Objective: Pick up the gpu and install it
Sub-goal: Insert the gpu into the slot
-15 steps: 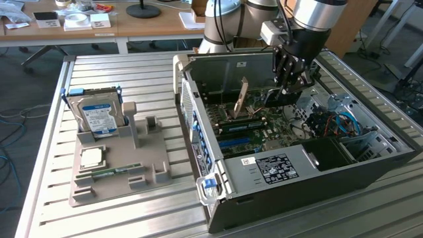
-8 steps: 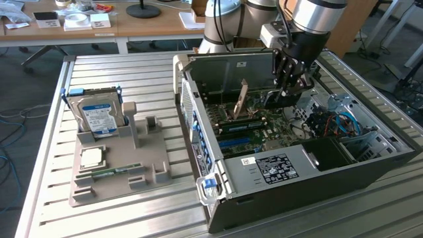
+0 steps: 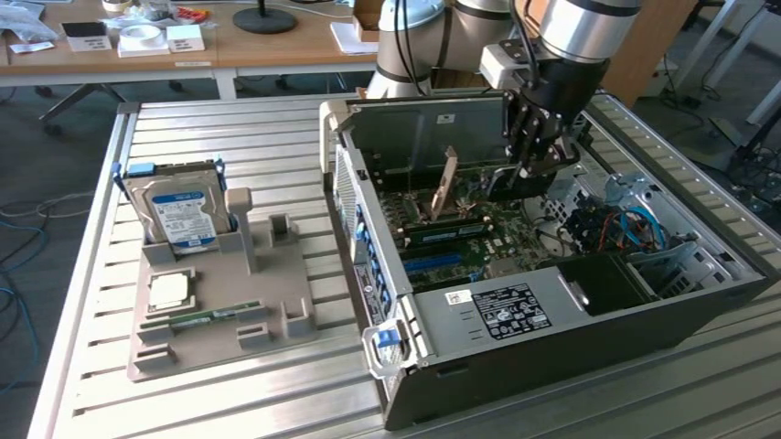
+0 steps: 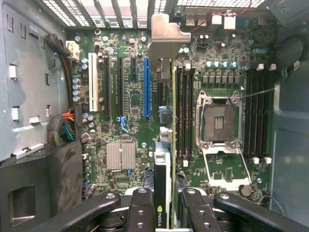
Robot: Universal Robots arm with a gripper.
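Observation:
The gpu [image 4: 162, 169] stands edge-on between my fingers [image 4: 140, 212], its green edge and black face showing. Its pale metal bracket [image 4: 164, 34] points toward the case's rear wall. My gripper [image 4: 164, 205] is shut on the card. It hangs over the motherboard, just to one side of the long blue slot [image 4: 147, 87] and beside the memory slots [image 4: 183, 111]. Whether the card touches a slot I cannot tell. In the exterior view my gripper [image 3: 535, 174] reaches down into the open computer case [image 3: 537, 329], holding the gpu [image 3: 500, 183].
An empty processor socket [image 4: 219, 121] and a silver heat sink [image 4: 120, 155] lie on the board. At the exterior view's left, a tan holder [image 3: 219, 311] carries a hard drive [image 3: 181, 210], a processor chip [image 3: 168, 291] and a memory stick [image 3: 201, 318]. Case walls close in all around.

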